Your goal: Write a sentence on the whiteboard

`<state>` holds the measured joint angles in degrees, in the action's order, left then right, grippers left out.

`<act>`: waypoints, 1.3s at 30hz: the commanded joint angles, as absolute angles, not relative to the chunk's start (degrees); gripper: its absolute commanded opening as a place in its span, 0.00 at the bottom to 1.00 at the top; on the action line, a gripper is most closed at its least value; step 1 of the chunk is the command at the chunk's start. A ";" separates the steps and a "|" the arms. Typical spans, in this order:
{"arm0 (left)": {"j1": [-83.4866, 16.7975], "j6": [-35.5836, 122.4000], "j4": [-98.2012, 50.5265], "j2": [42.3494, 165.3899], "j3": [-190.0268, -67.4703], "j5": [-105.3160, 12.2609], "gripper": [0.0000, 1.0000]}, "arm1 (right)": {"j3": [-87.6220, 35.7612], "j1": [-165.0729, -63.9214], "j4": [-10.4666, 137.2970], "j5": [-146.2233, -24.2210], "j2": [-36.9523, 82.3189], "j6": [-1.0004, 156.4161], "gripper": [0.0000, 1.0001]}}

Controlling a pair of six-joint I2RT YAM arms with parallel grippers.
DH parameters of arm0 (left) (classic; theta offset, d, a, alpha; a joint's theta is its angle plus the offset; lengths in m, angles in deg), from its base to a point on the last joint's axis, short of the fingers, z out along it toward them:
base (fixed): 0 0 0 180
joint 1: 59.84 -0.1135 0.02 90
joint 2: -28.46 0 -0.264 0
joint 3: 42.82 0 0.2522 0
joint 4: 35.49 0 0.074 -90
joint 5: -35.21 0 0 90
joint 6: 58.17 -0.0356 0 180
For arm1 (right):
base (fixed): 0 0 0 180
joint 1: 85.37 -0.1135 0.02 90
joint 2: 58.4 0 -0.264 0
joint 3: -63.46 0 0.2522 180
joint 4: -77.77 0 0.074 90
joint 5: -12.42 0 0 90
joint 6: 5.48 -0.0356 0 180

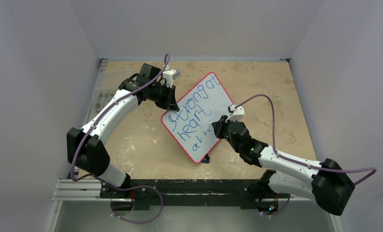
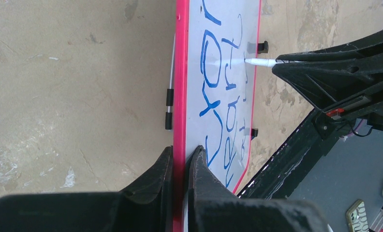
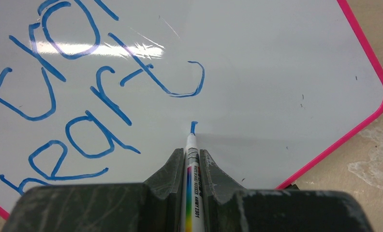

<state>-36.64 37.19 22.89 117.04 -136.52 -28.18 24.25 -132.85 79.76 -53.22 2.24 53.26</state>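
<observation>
Whiteboard (image 1: 218, 104) sits mid-desk (image 1: 141, 150), turned diamond-wise with one corner at 12 o'clock. Left pincer (image 2: 182, 157) is clamped on its frame at the board's 10 o'clock edge. Right pincer (image 3: 193, 157) is over the 4 o'clock part, closed on a white marker (image 3: 191, 145), tip touching the surface at a short blue stroke (image 3: 193, 127) below the "t". Board: glossy white, thin red-pink rounded frame, small black foot (image 1: 206, 158) at the 6 o'clock corner. Sentence (image 1: 194, 113) in slanted blue lines: "strong at", "heart", then a third line, possibly "alw", too small to be sure.
</observation>
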 commanded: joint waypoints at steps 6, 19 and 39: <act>-38.32 29.89 30.64 119.15 -135.81 -49.54 0.00 | 27.83 -132.77 77.71 -56.34 1.41 49.10 0.00; -38.34 29.81 30.73 119.10 -135.81 -49.60 0.00 | 20.42 -132.81 73.48 -49.25 5.19 50.20 0.00; -38.31 29.87 30.73 118.94 -135.86 -49.57 0.00 | 22.80 -132.74 74.09 -51.48 5.57 48.91 0.00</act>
